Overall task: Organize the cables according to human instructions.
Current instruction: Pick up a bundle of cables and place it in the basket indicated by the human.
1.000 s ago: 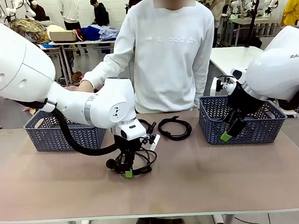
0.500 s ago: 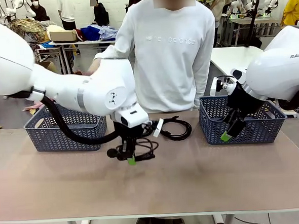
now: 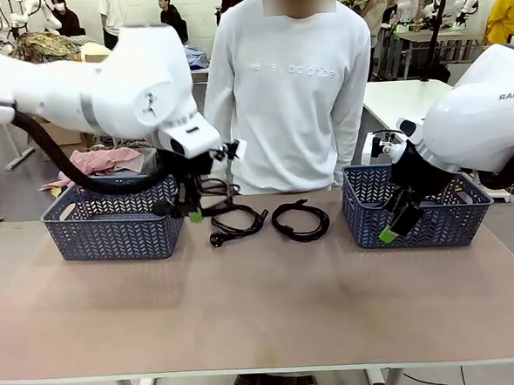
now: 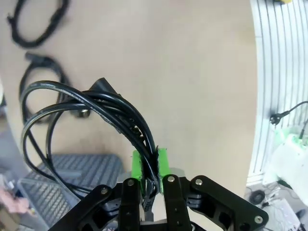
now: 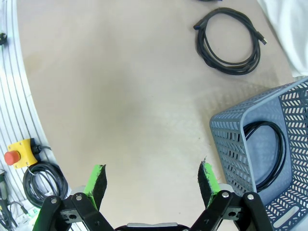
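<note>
Black glossy cable coil (image 4: pixel 126 120), pinched tight in left hand (image 4: pixel 149 166); right hand (image 5: pixel 153 180) apart.

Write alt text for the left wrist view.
The left gripper pinches a coiled black cable between its shut fingers, above the tan table. A second cable and a third cable lie on the table, beside a blue basket.

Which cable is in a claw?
The coil pinched in the left claw, by the left basket; two coils lie on the table, a fourth in the right basket.
</note>
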Controlling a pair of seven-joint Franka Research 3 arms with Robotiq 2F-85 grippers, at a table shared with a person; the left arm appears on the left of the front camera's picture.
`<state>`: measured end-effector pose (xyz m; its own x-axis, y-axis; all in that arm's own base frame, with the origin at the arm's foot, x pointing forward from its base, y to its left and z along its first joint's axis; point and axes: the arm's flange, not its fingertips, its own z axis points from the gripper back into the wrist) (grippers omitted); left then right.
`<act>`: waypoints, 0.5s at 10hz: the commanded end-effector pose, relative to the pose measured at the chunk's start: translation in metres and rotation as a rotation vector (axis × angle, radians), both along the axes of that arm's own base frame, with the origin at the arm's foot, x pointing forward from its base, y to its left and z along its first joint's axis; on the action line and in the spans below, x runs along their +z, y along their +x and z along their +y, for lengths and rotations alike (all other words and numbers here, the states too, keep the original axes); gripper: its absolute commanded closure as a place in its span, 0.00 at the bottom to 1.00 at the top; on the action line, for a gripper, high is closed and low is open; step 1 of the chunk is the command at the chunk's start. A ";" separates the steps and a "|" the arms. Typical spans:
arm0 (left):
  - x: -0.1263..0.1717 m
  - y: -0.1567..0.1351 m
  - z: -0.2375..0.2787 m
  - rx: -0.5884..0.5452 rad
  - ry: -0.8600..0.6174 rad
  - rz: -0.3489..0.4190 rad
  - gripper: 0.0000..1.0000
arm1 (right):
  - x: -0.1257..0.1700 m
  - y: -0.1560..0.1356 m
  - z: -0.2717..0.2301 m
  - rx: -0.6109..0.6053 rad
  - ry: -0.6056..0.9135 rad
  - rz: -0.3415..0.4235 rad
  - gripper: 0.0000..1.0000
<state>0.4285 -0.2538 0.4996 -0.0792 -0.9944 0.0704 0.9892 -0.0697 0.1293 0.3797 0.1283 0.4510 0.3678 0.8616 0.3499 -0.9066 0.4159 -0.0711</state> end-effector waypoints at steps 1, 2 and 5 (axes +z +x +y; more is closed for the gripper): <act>0.028 0.021 0.022 0.053 0.010 -0.019 1.00 | -0.001 -0.001 0.001 -0.009 -0.003 -0.002 0.00; 0.038 0.030 0.035 0.083 0.005 -0.028 1.00 | -0.001 -0.001 0.001 -0.009 -0.003 -0.002 0.00; 0.057 0.051 0.066 0.126 -0.074 0.018 1.00 | -0.001 -0.001 0.001 -0.009 -0.003 -0.002 0.00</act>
